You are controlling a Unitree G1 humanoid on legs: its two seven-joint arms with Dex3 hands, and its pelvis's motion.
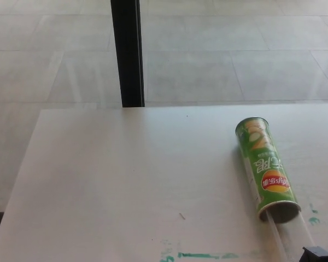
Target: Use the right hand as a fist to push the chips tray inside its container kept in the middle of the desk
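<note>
green chips can (265, 166), white desk (126, 180)

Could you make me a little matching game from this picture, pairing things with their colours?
Things:
1. can
2. tray
3. post
4. desk

Colours:
A. black
B. clear
C. green
D. white

Pairs: 1-C, 2-B, 3-A, 4-D
</note>
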